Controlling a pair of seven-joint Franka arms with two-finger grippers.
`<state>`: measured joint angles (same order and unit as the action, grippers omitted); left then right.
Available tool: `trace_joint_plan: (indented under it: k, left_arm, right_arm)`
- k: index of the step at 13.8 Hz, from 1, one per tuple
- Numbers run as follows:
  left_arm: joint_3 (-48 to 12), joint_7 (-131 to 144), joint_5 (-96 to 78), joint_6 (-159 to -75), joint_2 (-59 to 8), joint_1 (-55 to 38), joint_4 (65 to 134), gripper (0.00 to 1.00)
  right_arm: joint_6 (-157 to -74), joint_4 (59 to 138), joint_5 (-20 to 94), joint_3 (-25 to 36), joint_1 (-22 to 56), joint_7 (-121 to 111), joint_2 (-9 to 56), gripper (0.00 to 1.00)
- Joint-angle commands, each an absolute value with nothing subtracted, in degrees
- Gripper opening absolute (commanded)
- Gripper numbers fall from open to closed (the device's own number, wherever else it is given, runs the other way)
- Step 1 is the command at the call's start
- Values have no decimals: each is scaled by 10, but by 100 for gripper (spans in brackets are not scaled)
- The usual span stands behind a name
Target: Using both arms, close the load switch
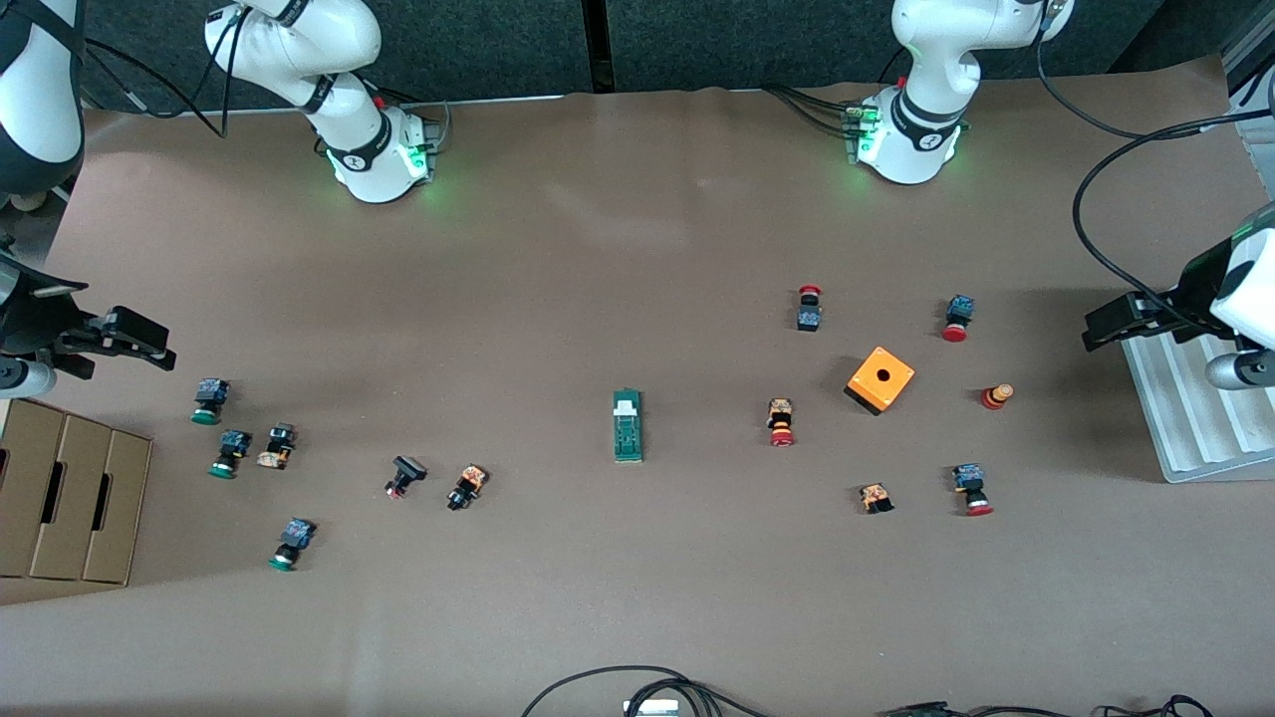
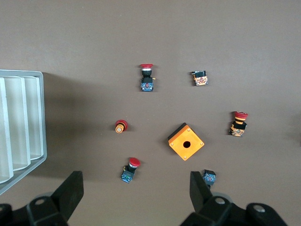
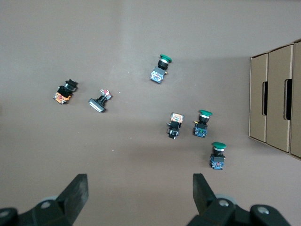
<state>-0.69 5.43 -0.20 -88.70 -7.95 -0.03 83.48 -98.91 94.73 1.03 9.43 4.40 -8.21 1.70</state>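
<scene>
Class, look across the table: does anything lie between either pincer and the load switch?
Partly. The load switch lies mid-table. Black buttons lie between it and the open right pincer; a red button and orange cube toward the open left pincer. From above, nothing blocks.

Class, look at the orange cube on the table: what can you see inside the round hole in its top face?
The orange cube has one round hole in its top face. Both views show only darkness inside; the interior stays hidden by the cube's walls.

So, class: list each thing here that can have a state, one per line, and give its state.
load switch: flat on the table, untouched
left gripper: open, empty, above the table
right gripper: open, empty, above green-capped push buttons
cardboard boxes: upright, side by side
</scene>
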Motion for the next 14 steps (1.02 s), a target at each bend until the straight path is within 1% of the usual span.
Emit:
trace_joint_plan:
  k: [1,11,14]
  left_arm:
    - [-11,63,2,-882,-82,2,827,100]
    - [-12,66,2,-881,-87,-3,826,100]
    - [-25,67,-5,-882,-84,-3,824,100]
  right_arm:
    - [-1004,953,11,95,45,-83,14,99]
    - [-1004,945,11,95,47,-87,17,99]
    - [-1004,945,11,94,47,-87,17,99]
